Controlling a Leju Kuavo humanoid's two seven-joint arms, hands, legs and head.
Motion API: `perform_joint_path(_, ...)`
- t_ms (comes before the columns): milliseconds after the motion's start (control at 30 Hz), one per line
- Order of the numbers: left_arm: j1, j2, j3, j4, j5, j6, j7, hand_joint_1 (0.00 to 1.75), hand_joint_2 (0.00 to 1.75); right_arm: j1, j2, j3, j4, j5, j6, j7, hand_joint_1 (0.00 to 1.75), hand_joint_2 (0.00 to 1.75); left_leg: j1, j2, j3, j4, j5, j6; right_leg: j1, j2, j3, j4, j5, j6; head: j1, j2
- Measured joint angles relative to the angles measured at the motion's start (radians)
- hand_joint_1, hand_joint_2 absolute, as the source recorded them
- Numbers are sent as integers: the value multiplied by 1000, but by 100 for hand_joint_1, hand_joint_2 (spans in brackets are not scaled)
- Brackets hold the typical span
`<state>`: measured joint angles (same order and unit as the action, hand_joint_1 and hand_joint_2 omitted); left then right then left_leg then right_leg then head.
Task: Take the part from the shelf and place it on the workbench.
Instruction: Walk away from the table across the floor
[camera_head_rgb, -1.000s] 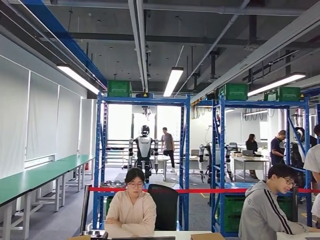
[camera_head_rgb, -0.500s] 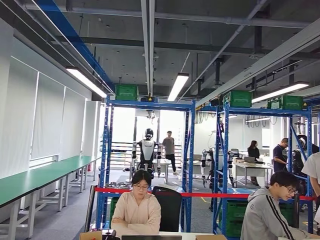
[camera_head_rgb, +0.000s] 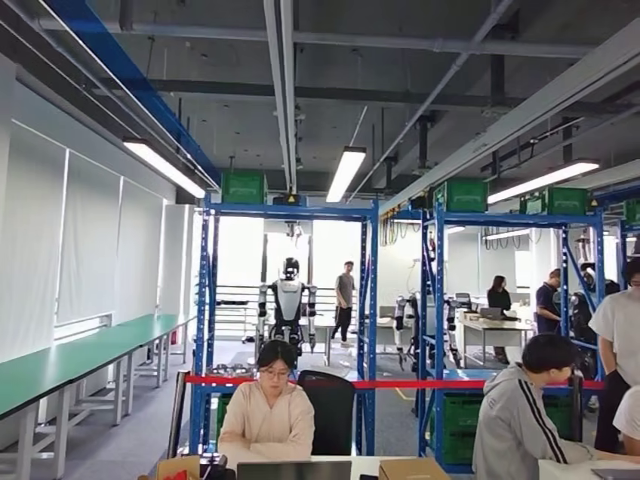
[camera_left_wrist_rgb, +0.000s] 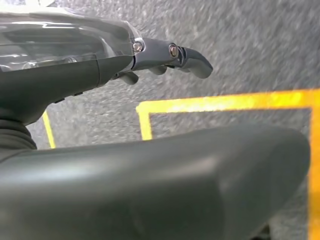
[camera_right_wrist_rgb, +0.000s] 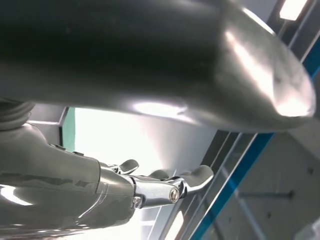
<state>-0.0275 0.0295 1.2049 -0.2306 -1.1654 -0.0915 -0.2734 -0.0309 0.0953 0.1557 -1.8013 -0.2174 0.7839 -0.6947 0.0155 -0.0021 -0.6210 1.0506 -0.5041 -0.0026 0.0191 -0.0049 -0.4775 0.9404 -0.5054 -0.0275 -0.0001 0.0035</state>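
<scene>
**Searching for the shelf, both hands empty**

Finding the part came first, by my reading. No part could be picked out in the head view; whether it lay on the blue shelf (camera_head_rgb: 287, 330) at 12 o'clock I could not tell. The left hand (camera_left_wrist_rgb: 113, 125) hung over grey floor marked with yellow tape (camera_left_wrist_rgb: 226, 102), its fingers (camera_left_wrist_rgb: 181, 54) stretched out and apart, holding nothing. The right hand (camera_right_wrist_rgb: 124, 150) pointed up toward ceiling beams, fingers (camera_right_wrist_rgb: 188, 181) likewise extended and empty. Doing this step well probably meant lowering the gaze and facing the rack squarely before either arm reached out.

A red barrier tape (camera_head_rgb: 392, 383) crossed the racks. A seated person (camera_head_rgb: 266, 415) sat at 6 o'clock behind a laptop (camera_head_rgb: 294, 470), another person (camera_head_rgb: 521, 420) at 4 o'clock. Green workbenches (camera_head_rgb: 68, 360) ran along the wall at 9 o'clock, and another humanoid (camera_head_rgb: 288, 305) stood beyond the shelf.
</scene>
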Motion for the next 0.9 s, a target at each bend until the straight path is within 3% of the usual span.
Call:
perform_joint_path(67, 3, -1, -8, 0, 2, 3, 0, 0, 0, 29, 1, -14, 24, 19, -2, 0, 0, 0, 2, 0, -27, 106, -96, -6, -2, -4, -26, 3, 17, -4, 0, 0)
perform_joint_path(100, 5, -1, -11, 0, 3, 5, 0, 0, 0, 44, 1, -21, 37, 27, -4, 0, 0, 0, 3, 0, -38, 168, -129, -9, -2, -6, -42, 8, 25, -3, 0, 0)
perform_joint_path(133, 6, -1, -14, 0, 3, 8, -1, 0, 0, 58, 1, -29, 51, 31, -6, 0, 0, 0, 4, 0, -40, 212, -139, -13, -3, -8, -59, 14, 33, -1, 0, 0)
perform_joint_path(167, 8, -1, -15, 0, 4, 9, -2, 0, 0, 69, 1, -37, 67, 35, -7, 0, 0, 0, 5, 0, -29, 228, -126, -17, -4, -9, -77, 21, 41, 2, 0, 0)
perform_joint_path(200, 9, -1, -16, 0, 4, 11, -3, 0, 0, 81, 1, -47, 85, 37, -8, 0, 0, 0, 7, 0, -3, 210, -98, -21, -6, -9, -95, 29, 48, 7, 0, 0)
perform_joint_path(267, 11, -1, -17, 0, 4, 13, -5, 0, 0, 103, 1, -71, 126, 41, -5, 0, 0, 0, 12, 0, 87, 93, -58, -30, -9, -9, -131, 56, 57, 17, 0, 0)
perform_joint_path(333, 12, -2, -17, 0, 4, 16, -7, 0, 0, 122, 2, -99, 171, 51, -1, 0, 0, 0, 13, -1, 158, -16, -72, -24, -7, -8, -157, 82, 64, 27, 0, 0)
perform_joint_path(367, 13, -2, -17, 0, 6, 17, -7, 0, 0, 130, 2, -113, 196, 59, 0, 0, 0, 0, 10, -2, 170, -40, -83, -17, -7, -7, -164, 89, 70, 33, 0, 0)
perform_joint_path(433, 16, -4, -17, 0, 9, 19, -5, 0, 0, 145, 2, -139, 252, 77, -6, 0, 0, 0, 7, 0, 162, -42, -78, 5, -10, -6, -169, 92, 78, 44, 0, 0)
perform_joint_path(467, 17, -5, -17, 0, 10, 19, -4, 0, 0, 152, 2, -150, 280, 86, -11, 0, 0, 0, 7, 3, 155, -41, -69, 15, -13, -5, -172, 101, 63, 50, 0, 0)
perform_joint_path(500, 18, -6, -16, 0, 9, 19, -3, 0, 0, 157, 2, -160, 307, 98, -17, 0, 0, 0, 7, 6, 145, -41, -59, 24, -15, -4, -180, 125, 29, 56, 0, 0)
perform_joint_path(567, 19, -7, -16, 0, 5, 19, -2, 0, 0, 161, 2, -176, 365, 126, -34, 0, 0, 0, 5, 9, 119, -41, -36, 35, -19, -2, -203, 227, -73, 66, -1, 0)
perform_joint_path(600, 19, -7, -15, 0, 3, 19, -2, 0, 0, 162, 2, -184, 394, 137, -44, 0, 0, 0, 3, 10, 104, -40, -25, 37, -20, -2, -214, 291, -112, 69, 0, 0)
perform_joint_path(633, 19, -7, -14, 0, 1, 19, -3, 0, 0, 162, 2, -190, 424, 144, -56, 0, 0, 0, 0, 11, 89, -40, -13, 38, -21, -1, -217, 342, -129, 70, 0, 0)
perform_joint_path(667, 20, -7, -13, 0, -1, 19, -3, 0, 0, 163, 1, -196, 454, 146, -72, 0, 0, 0, -3, 11, 73, -39, -2, 39, -21, -1, -206, 366, -124, 69, 0, 0)
perform_joint_path(700, 20, -7, -11, 0, -3, 19, -4, 0, 0, 162, 1, -199, 481, 148, -91, 0, 0, 0, -6, 11, 59, -39, 9, 39, -21, 0, -179, 352, -101, 65, 0, 0)
perform_joint_path(767, 19, -10, -5, 0, -8, 19, -6, 0, 0, 158, -3, -201, 531, 176, -156, 0, 0, 0, -12, 11, 37, -39, 29, 39, -14, 2, -74, 226, -56, 46, 0, 0)
perform_joint_path(833, 19, -16, 3, 0, -10, 18, -9, 0, 0, 148, -9, -200, 578, 232, -245, 0, 0, 0, -15, 11, 26, -39, 47, 34, -2, 5, 37, 65, -56, 24, 0, 0)
perform_joint_path(900, 19, -21, 11, -1, -15, 18, -11, 0, 0, 134, -16, -197, 641, 284, -335, 0, 0, 0, -13, 12, 20, -43, 66, 23, 6, 5, 78, -9, -64, 16, 0, 0)
